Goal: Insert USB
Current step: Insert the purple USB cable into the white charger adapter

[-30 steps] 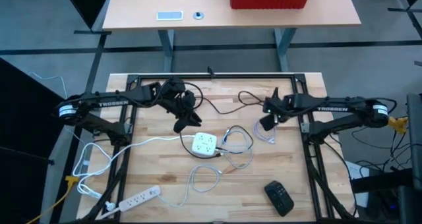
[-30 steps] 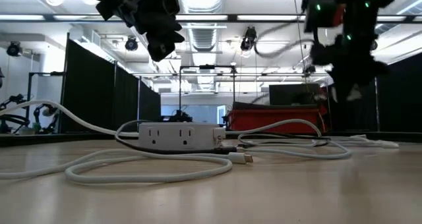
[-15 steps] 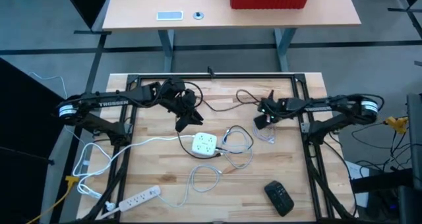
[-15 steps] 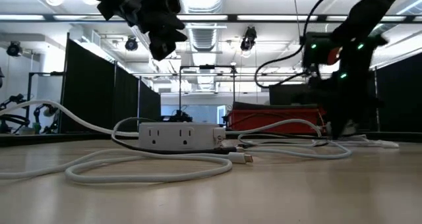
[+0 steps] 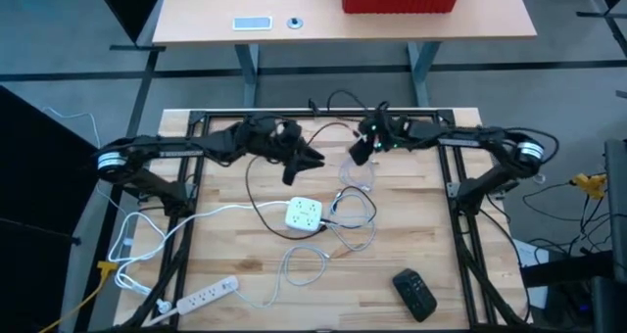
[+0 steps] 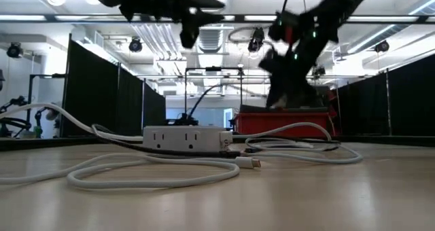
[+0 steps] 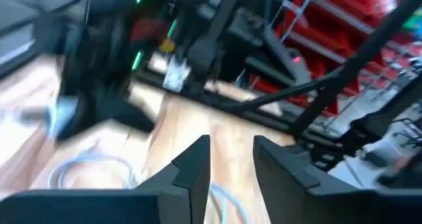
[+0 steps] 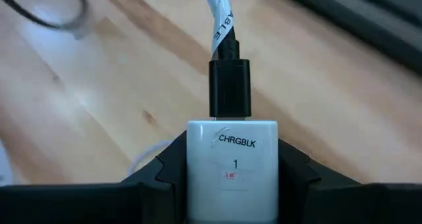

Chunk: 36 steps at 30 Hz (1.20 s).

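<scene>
Progress looked fairly far along. In the right wrist view the right hand [image 8: 231,178] was closed on a white charger block [image 8: 231,159] marked CHRGBLK, and a black USB plug [image 8: 230,89] on a labelled cable appeared already seated in the end of the block that faced away from the wrist. Whether it was pushed fully home I could not tell, though a thin strip of bare metal showed at the joint. From above, that hand [image 5: 364,149] was held over the far middle of the table [image 5: 431,264], well apart from the white power strip cube [image 5: 304,214] lying among loops of white cable [image 5: 358,211] near the centre.

What seemed left, by my judgement, was either a final press on the plug or carrying the block to an outlet; the task sentence does not say which.

The left hand [image 5: 307,160] hung near the right one over the far middle of the table. Its own wrist view showed its two fingers [image 7: 191,168] standing a little apart with nothing between them.

Several things were hard to read. The left wrist view was smeared, so the dark shapes beyond the fingers could not be named. In the low view both hands sat against bright ceiling lights as dark outlines, and the block was not separable from the arm. A second strip [image 5: 201,296] and a dark remote-like object [image 5: 415,295] lay at the near edge, untouched.
</scene>
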{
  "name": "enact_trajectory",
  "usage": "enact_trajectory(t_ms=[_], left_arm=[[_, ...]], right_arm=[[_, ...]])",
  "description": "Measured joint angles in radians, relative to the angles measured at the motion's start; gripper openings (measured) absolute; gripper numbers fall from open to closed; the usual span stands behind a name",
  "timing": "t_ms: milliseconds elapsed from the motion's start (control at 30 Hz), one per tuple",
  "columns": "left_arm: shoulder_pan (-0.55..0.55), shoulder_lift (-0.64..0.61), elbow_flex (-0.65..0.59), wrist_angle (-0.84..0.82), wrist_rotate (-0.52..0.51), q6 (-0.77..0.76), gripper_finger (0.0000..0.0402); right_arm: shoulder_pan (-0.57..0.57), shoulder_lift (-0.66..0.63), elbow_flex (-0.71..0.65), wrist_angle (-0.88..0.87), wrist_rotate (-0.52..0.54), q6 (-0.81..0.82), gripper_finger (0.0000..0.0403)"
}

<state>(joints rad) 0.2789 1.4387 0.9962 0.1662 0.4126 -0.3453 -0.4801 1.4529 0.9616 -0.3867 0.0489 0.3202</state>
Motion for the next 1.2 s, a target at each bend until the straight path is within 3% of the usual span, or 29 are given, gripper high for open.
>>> enact_trajectory(t_ms=[200, 467, 633, 767, 1000, 1133, 1200], left_arm=[[-0.026, 0.181, 0.115, -0.036, -0.033, 0.051, 0.0103], [-0.022, 0.502, 0.439, -0.106, -0.099, 0.178, 0.0103], [-0.021, 0.701, 0.694, -0.226, -0.15, 0.284, 0.0103], [-0.018, 0.838, 0.906, -0.422, -0.242, 0.421, 0.0103], [-0.004, 1.024, 1.24, -0.728, -0.289, 0.574, 0.0103], [-0.005, 1.104, 1.361, -0.782, -0.296, 0.583, 0.0103], [-0.005, 1.121, 1.352, -0.753, -0.296, 0.592, 0.0103]], right_arm=[[-0.033, -0.209, 0.128, -0.249, 0.034, -0.111, 0.0123], [-0.056, -0.396, 0.12, -0.423, 0.031, -0.133, 0.0123], [-0.056, -0.466, 0.113, -0.506, 0.029, -0.122, 0.0123], [-0.055, -0.518, 0.113, -0.505, 0.025, -0.122, 0.0123], [-0.055, -0.543, 0.112, -0.546, -0.024, -0.121, 0.0123], [-0.055, -0.536, 0.106, -0.556, -0.027, -0.111, 0.0123], [-0.055, -0.535, 0.103, -0.554, -0.027, -0.11, 0.0123]])
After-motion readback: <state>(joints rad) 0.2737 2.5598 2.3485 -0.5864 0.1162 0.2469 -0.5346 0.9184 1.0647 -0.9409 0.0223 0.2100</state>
